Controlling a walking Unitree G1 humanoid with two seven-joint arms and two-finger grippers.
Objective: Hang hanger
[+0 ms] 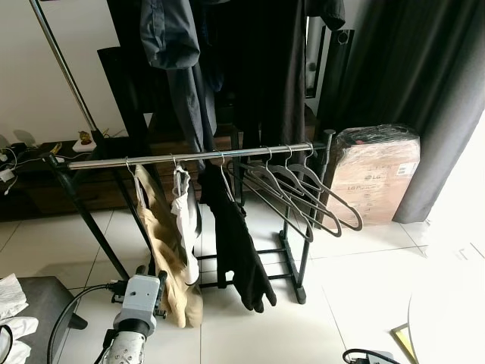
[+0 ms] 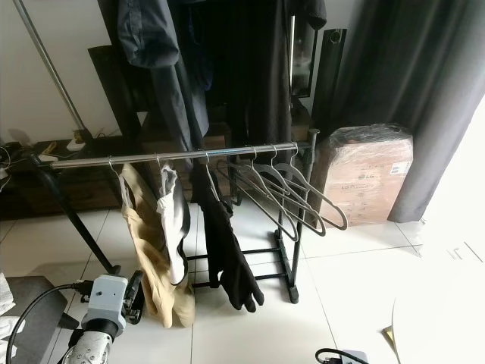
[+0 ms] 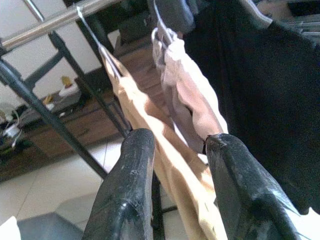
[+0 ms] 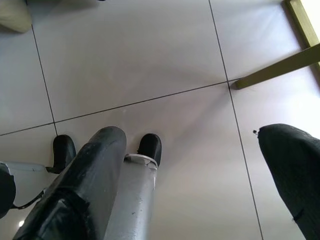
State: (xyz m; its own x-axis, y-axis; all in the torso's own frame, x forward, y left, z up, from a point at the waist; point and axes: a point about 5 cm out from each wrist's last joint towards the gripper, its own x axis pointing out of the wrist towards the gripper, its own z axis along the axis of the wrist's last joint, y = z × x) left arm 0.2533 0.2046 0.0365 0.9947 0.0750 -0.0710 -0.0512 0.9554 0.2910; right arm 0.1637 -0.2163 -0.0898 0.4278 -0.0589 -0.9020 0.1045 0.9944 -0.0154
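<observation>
Rail (image 1: 189, 158): polished metal, shining; frame (image 1: 303, 250) showing matt black metal. Empty hangers (image 1: 303, 193): thick grey plastic. Tan garment (image 1: 163, 243): soft matt cloth, creasing. Floor tiles (image 4: 150, 60): glossy, reflecting light. Box (image 1: 375, 174): cardboard, wearing glossy film

A silver rail (image 1: 197, 156) runs across the middle of the frame, slightly higher at its right end, carried on a black rack frame (image 1: 301, 258) that stands on the white tiled floor. Toward the right end hang 3 empty grey hangers (image 1: 303, 197), bunched close together with their hooks over the rail and their arms sloping down to the right. Left of them a hanger carries a black garment (image 1: 239, 246) that hangs down nearly to the floor. Further left, a hanger holds a white garment (image 1: 186, 220), and beside it another holds a tan garment (image 1: 163, 243), the 2 pieces touching.
</observation>
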